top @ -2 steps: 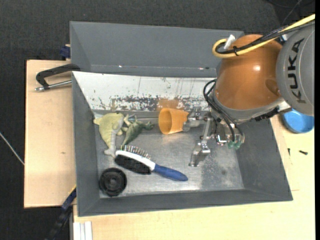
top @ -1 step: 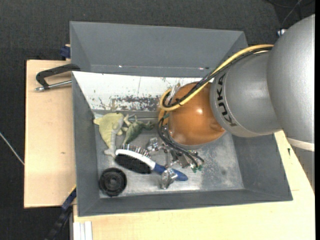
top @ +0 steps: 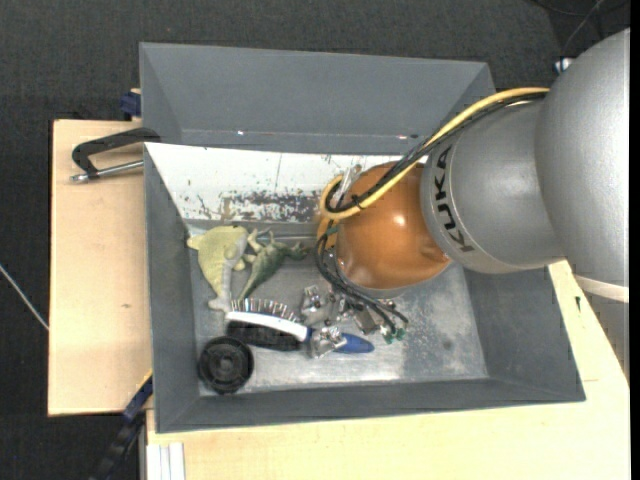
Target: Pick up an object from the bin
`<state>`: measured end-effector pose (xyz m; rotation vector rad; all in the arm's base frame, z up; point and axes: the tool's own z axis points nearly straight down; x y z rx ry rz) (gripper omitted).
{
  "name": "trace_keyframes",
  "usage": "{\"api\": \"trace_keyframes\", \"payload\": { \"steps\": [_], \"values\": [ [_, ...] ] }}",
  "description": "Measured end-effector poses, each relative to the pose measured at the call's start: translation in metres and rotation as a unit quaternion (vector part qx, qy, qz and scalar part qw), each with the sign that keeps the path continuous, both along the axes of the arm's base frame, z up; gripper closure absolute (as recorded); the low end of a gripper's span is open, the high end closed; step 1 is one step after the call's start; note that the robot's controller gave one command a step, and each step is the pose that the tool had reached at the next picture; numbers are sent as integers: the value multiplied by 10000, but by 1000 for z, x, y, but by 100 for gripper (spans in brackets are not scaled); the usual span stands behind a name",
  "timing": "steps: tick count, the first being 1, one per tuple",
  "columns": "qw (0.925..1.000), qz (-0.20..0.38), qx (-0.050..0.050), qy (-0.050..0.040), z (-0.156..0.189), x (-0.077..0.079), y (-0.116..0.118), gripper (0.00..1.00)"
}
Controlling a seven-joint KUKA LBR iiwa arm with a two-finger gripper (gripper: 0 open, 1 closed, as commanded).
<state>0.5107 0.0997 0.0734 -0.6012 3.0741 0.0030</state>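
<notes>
Your gripper (top: 332, 320) hangs low under the orange wrist cover (top: 385, 233), near the front of the bin (top: 300, 88); you cannot tell whether it is open or closed. A small blue piece (top: 354, 345) lies just beside it, frontward. A black-and-white brush (top: 262, 326) lies to its left, long axis crosswise.

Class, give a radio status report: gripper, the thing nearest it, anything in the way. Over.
Gripper down in bin, centre. Small blue piece and white brush nearest, beside it. Black round wheel and green toys lie left, apart.
</notes>
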Motion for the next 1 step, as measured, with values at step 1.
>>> {"api": "trace_keyframes", "payload": {
  "steps": [1],
  "values": [
    [9997,-243,2,-21,151,9,9,100]
  ]
}}
